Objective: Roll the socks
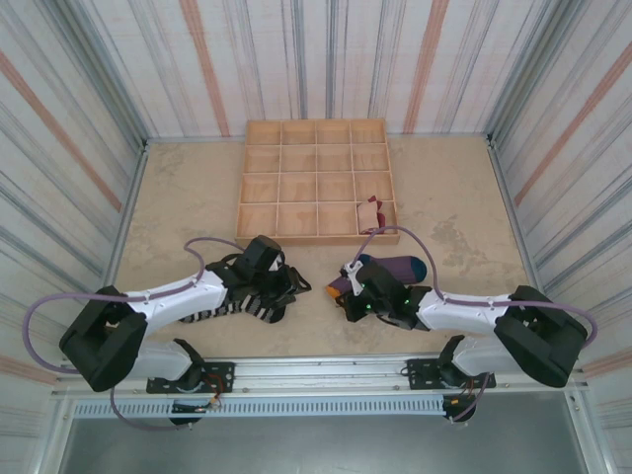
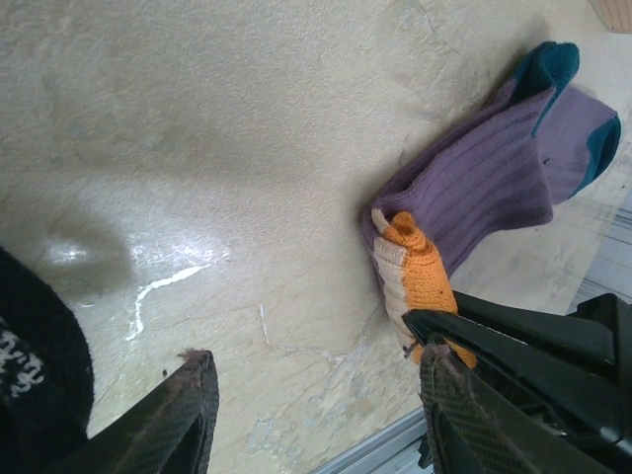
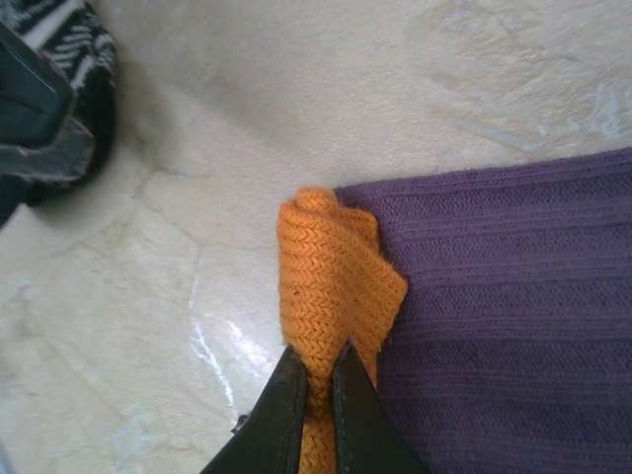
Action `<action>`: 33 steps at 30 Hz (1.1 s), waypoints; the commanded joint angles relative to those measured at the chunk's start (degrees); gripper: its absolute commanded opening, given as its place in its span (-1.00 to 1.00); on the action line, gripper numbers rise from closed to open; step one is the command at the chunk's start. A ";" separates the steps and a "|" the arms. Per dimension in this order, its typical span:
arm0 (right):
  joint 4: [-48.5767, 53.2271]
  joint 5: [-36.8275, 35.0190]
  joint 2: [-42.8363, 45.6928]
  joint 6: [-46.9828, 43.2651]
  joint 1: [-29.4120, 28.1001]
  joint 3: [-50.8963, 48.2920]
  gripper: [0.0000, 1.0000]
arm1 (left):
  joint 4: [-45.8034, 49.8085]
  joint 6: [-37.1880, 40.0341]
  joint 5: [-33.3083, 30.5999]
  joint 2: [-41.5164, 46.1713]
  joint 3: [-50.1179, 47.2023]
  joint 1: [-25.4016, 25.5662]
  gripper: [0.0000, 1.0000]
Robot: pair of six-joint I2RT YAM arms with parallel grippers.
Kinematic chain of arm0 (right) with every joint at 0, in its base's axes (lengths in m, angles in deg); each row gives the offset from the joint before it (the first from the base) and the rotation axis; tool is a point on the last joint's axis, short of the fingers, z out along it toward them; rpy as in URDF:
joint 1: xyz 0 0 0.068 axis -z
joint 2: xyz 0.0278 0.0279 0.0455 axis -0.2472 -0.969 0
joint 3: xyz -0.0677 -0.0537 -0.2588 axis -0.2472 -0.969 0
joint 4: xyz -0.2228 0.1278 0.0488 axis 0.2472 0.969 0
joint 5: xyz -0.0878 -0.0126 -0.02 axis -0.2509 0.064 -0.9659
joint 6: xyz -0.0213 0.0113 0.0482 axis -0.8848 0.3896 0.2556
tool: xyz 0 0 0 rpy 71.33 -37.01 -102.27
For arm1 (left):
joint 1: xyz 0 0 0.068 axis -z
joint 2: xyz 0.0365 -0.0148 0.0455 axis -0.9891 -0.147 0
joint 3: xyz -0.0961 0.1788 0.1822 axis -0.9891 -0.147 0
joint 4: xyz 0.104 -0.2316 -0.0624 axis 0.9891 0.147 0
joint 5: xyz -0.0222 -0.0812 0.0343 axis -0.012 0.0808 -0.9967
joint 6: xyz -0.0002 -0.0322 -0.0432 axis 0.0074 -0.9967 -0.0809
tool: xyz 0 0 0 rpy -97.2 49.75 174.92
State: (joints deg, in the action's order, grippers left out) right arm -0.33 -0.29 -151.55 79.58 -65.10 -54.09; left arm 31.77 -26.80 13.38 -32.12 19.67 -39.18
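Observation:
The purple sock (image 1: 399, 267) lies flat on the table in front of the tray, with teal ends (image 2: 553, 61) pointing away from the left wrist camera. Its orange end (image 3: 331, 262) is curled up and pinched between my right gripper's (image 3: 316, 373) shut fingers. The same gripper (image 1: 351, 288) sits at the sock's left tip. My left gripper (image 2: 316, 395) stands open over bare table, its right finger (image 2: 464, 415) close beside the orange end (image 2: 420, 262). The black-and-white striped sock (image 1: 222, 304) lies stretched out under the left arm. A tan sock with red (image 1: 370, 212) rests in a tray compartment.
A wooden tray (image 1: 318, 237) with several compartments stands at the back middle. Striped walls close in the table on three sides. A metal rail (image 1: 326, 370) runs along the near edge. The two grippers are close together at the table's front middle.

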 commanded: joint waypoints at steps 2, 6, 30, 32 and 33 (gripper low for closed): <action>-3.33 15.38 -1.50 5.85 4.60 -0.38 -1.00 | -0.82 1.28 -0.98 -1.60 1.99 0.84 0.11; -8.21 20.50 -5.55 9.73 9.13 -1.71 -1.00 | -1.55 2.13 -1.52 -3.99 3.74 2.16 0.02; -13.35 22.23 -16.22 19.06 19.14 -6.43 -1.00 | -16.51 2.72 -9.30 -20.95 9.08 9.74 0.03; -13.75 22.35 -16.57 19.24 19.34 -6.48 -1.00 | -16.44 2.26 -10.04 -22.18 9.70 9.67 -0.01; -13.88 22.41 -16.60 19.27 19.49 -6.44 -1.00 | -16.68 1.95 -10.37 -22.76 9.95 9.68 -0.03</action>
State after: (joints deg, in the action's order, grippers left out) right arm -20.55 25.19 -165.60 97.46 -46.17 -58.33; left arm 15.73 -24.51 6.04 -52.82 28.64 -30.04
